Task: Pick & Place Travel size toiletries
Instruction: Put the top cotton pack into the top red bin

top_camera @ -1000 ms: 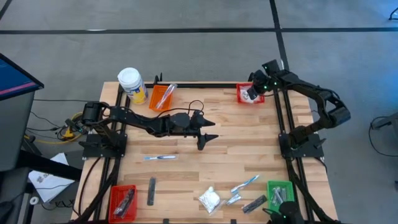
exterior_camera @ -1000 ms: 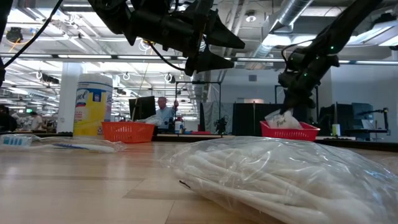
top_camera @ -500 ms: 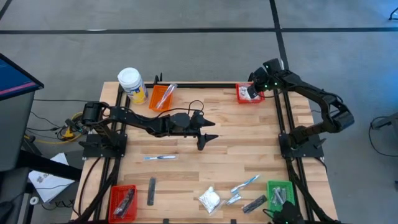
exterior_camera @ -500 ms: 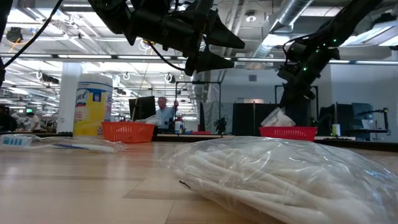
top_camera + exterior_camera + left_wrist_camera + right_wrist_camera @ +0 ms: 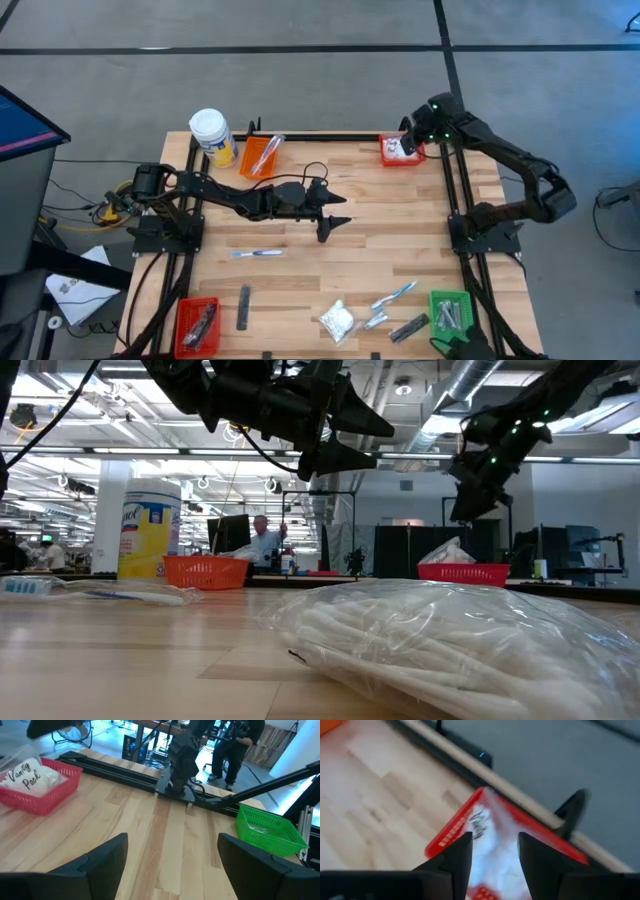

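The right gripper (image 5: pixel 404 146), fingers parted and empty, hovers above the white puffy plastic packet (image 5: pixel 397 150) lying directly beneath it in the red mesh bin (image 5: pixel 387 157); drop apparently done; next, closing and dipping back down at the same bin.

Your right gripper (image 5: pixel 408 146) hangs w/ fingers apart, empty; left gripper (image 5: pixel 337 222) waits mid-table, fingers wide.

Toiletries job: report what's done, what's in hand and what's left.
Done: a white packet lies in the far red bin; the near red bin and green bin hold items. In hand: nothing; the right gripper hangs open above that packet, the left gripper waits open mid-table. Left: a toothbrush, another packet, dark bars and sachets.
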Available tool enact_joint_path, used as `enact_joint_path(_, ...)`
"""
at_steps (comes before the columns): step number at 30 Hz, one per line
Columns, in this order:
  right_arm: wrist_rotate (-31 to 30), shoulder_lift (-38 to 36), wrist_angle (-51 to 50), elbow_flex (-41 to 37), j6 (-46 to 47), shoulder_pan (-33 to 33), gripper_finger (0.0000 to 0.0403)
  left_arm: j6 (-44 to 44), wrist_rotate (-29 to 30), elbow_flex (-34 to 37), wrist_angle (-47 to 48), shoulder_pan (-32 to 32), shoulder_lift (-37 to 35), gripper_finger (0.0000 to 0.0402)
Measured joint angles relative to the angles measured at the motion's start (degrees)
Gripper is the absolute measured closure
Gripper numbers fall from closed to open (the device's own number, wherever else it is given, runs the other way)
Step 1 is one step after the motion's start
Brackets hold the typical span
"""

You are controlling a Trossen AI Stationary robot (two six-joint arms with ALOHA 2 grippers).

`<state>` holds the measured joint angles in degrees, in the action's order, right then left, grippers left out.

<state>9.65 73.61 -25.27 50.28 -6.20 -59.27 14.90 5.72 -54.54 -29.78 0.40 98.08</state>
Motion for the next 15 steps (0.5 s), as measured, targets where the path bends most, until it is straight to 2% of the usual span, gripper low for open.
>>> enact_joint_path(3, -2.32, -3.47, 0.02, 0.0, 0.07, 0.0, 0.0267, -0.07, 0.0, 0.0, -0.02, 0.0, 0.0, 0.0103)
enact_joint_path(8, -2.06, -6.53, -1.5, 0.0, 1.51, 2.45, 0.0315, -0.07, 0.0, 0.0, -0.28, 0.0, 0.0, 0.0103)
enact_joint_path(12, -1.81, -3.61, -2.76, 0.02, 1.25, 6.17, 0.0383, -0.05, 0.0, 0.0, -0.33, 0.0, 0.0, 0.0103)
enact_joint_path(15, -1.82, 0.83, -3.01, 0.0, 1.45, 7.98, 0.0392, -0.05, 0.02, 0.0, -0.37, -0.07, 0.0, 0.0103)
